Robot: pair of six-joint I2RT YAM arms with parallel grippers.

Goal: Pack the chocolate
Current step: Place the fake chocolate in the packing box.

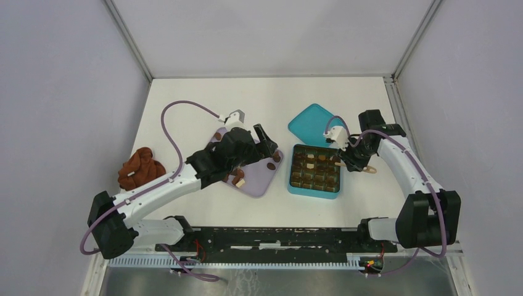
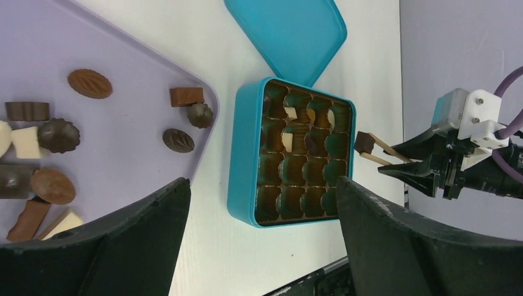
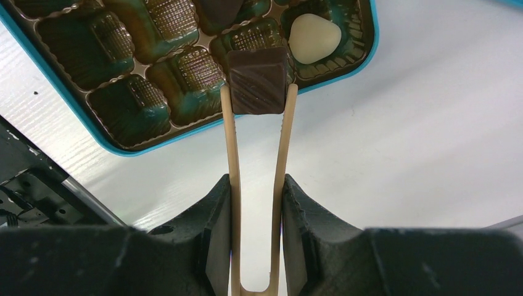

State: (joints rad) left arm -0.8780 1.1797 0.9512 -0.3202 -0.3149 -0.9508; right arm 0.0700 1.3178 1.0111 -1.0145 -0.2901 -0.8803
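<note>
Pinching a pair of thin wooden tongs [image 3: 233, 160] between its two fingers, the right gripper [image 3: 257, 182] is closed only as far as the tongs allow, and it touches no chocolate itself. The tips of the tongs clamp a dark square chocolate [image 3: 259, 86] with a ribbed top. In the right wrist view this piece is in the upper middle of the frame, at the rim of the teal box [image 2: 243, 160], over the cells next to that rim; whether it touches the insert cannot be told. The left gripper [image 2: 262, 185] has its fingers spread wide apart and it holds nothing; they fill the lower corners of the left wrist view, with the box between them farther away. Several cells of the brown insert already hold pieces, among them a cream-white piece [image 3: 314, 38] at the upper right of the right wrist view. More chocolate pieces [image 2: 89, 83], dark, mid brown and white, lie loose on the lilac tray [image 2: 123, 55] at the left of the left wrist view. The teal lid [image 2: 290, 34] lies flat above the box, touching its top edge. A rust-brown cloth lump [image 1: 140, 168] sits at the left of the white table [image 1: 203, 98], well apart from the tray.
</note>
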